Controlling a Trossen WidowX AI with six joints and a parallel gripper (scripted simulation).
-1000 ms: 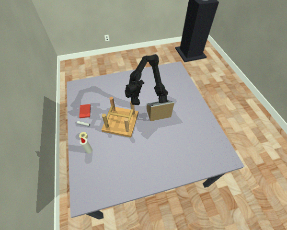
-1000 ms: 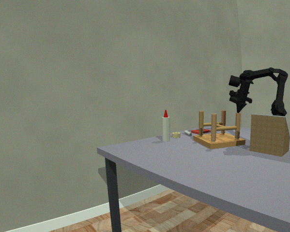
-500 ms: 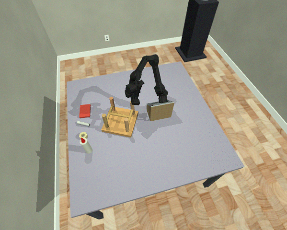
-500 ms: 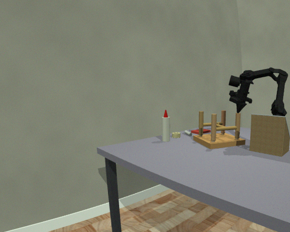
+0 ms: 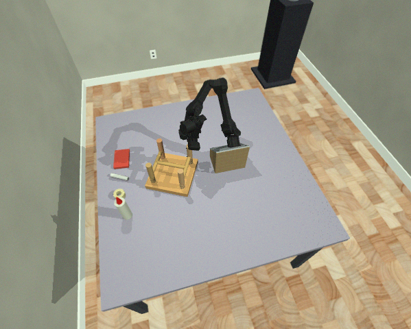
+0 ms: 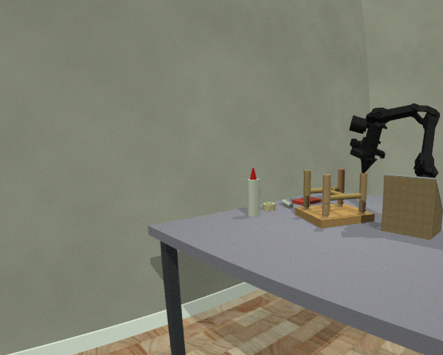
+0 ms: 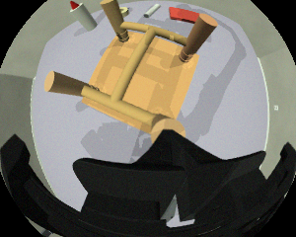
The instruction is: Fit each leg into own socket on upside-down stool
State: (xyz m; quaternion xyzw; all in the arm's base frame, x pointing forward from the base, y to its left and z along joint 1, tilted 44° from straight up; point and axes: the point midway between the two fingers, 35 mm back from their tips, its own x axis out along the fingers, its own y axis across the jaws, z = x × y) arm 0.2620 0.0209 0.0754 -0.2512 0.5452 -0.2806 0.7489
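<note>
Zero gap: tool (image 6: 367,169) closed empty atop stool leg (image 6: 362,191).
</note>
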